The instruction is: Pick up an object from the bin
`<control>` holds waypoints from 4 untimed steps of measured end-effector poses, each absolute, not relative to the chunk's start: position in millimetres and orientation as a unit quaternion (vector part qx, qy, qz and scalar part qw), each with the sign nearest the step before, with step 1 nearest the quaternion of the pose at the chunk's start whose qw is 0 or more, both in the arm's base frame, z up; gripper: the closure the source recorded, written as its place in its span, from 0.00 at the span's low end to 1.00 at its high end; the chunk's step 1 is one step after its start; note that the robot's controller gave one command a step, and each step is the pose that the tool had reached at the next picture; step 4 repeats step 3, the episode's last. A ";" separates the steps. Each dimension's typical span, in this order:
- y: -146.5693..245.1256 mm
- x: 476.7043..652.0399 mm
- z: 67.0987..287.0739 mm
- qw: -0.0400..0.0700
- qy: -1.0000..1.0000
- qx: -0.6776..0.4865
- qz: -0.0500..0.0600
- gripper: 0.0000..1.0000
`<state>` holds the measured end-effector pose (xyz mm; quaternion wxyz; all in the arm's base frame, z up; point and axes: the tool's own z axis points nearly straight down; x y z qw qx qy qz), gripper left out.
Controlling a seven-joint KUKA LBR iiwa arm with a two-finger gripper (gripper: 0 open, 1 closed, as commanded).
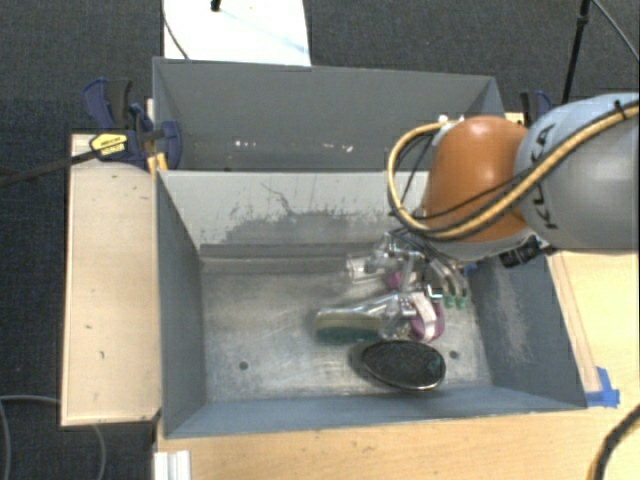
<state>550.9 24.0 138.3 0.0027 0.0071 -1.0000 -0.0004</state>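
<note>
My gripper (398,280) hangs low over the right half of the bin floor, under the arm's orange cover. Just below and left of it lies a grey-green elongated thing (345,324), its right end reaching under the gripper. A flat black oval thing (402,364) rests on the floor in front of that, near the bin's front wall. A pink-and-purple thing (431,315) lies right beside the gripper, partly hidden by it. I cannot tell whether the gripper touches any of them.
A small green piece (457,296) shows at the gripper's right. The arm comes in from the right above the bin's right wall. The left half of the floor is bare grey metal with scuff marks.
</note>
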 end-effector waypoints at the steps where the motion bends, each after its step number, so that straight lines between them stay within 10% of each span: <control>1: -18.2 540.1 71.5 -0.005 -1.000 -0.013 -0.002 0.00; 2: -17.5 542.2 75.0 -0.007 -1.000 -0.012 -0.001 1.00; 3: -19.3 564.3 208.9 -0.004 -0.971 0.237 0.001 1.00; 4: -19.3 564.3 208.9 -0.004 -0.971 0.237 0.001 1.00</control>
